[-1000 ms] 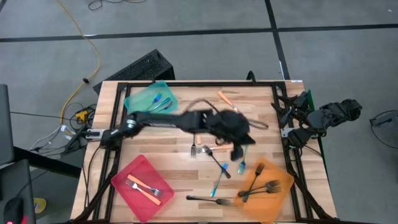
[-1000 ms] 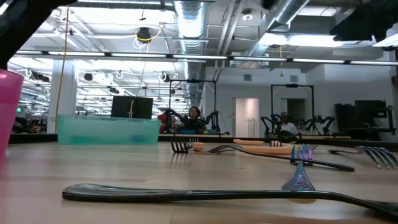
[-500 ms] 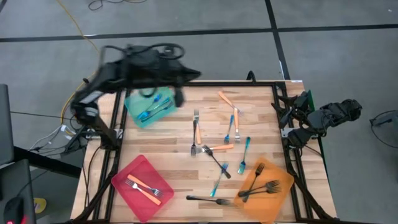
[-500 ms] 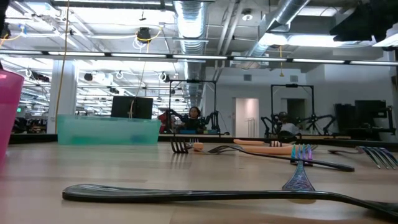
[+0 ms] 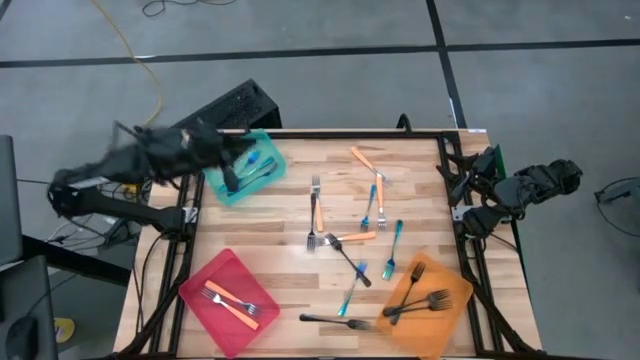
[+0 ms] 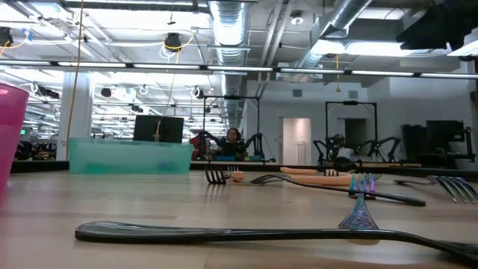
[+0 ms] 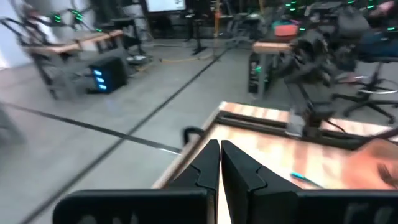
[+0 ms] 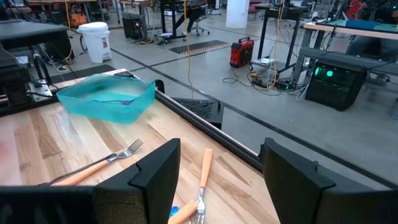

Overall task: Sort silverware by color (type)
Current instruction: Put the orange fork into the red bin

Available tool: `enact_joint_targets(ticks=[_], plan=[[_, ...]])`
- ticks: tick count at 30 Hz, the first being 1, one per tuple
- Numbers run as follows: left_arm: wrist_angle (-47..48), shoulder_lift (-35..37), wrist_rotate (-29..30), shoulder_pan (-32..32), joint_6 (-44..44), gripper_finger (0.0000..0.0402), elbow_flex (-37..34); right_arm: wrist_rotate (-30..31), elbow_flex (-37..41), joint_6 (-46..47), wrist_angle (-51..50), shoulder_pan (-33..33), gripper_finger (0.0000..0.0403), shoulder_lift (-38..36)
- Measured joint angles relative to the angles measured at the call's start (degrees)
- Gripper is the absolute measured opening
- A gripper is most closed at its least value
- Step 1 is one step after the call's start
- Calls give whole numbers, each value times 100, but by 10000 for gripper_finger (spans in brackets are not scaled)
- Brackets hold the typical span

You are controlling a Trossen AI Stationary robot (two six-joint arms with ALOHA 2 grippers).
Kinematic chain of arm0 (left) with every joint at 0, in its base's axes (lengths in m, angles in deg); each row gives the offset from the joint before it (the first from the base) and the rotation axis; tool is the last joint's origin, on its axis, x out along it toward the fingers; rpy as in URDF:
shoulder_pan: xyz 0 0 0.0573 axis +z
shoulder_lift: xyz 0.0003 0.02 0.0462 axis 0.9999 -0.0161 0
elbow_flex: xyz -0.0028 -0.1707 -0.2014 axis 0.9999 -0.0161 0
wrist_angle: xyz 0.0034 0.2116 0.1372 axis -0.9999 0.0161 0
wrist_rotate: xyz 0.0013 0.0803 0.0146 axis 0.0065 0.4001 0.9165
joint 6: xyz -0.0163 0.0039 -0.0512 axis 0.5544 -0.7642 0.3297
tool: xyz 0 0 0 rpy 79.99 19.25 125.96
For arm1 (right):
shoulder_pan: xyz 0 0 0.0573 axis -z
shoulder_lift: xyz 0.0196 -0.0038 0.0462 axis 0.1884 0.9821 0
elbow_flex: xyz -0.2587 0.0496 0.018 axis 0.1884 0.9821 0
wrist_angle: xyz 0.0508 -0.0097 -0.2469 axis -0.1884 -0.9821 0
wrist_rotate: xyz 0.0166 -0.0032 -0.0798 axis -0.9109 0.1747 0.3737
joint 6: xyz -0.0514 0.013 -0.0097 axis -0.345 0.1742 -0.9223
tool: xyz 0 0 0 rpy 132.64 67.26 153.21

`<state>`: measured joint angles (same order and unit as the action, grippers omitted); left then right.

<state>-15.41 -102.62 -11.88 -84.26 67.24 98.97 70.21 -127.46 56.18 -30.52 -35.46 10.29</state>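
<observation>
The silverware (image 5: 350,240) lies mostly loose on the wooden table (image 5: 290,215): orange-handled forks (image 5: 318,212), blue-handled forks (image 5: 396,235) and three black forks (image 5: 335,321) scattered about the centre and near edge, unchanged from the earlier pictures. Two orange-handled forks sit in the red tray (image 5: 228,290), several black forks in the orange tray (image 5: 428,292), and blue-handled forks in the teal tray (image 5: 243,166) at the far left corner. Half a second ago the left arm reached over the teal tray from above the table's far edge; one second ago it stretched across the table centre. It has since withdrawn further, now lying folded off the table's left side, blurred, with the left gripper (image 5: 232,180) over the teal tray. In the left wrist view its fingers (image 7: 208,171) are pressed together with nothing seen between them, looking along the table frame, and one blue-handled fork lies well beyond the tips. The right arm has stayed parked off the table's right edge; the right gripper (image 8: 221,171) stands with jaws wide and empty, an orange-handled fork (image 8: 202,177) lying on the wood between and beyond its fingers, clear of both. In the low view a black fork (image 6: 246,233) lies across the foreground
</observation>
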Motion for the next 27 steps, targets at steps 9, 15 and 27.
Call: enact_joint_targets(ticks=[9,15,27], plan=[[-3829,-456,-754,0,843,0,-3434,0,0,0,0,0,242,2],[-4856,-1903,-627,0,1100,3,-3659,0,0,0,0,0,242,2],[-4486,-4365,-1206,-138,-363,119,-1676,7,0,1,0,0,242,1]])
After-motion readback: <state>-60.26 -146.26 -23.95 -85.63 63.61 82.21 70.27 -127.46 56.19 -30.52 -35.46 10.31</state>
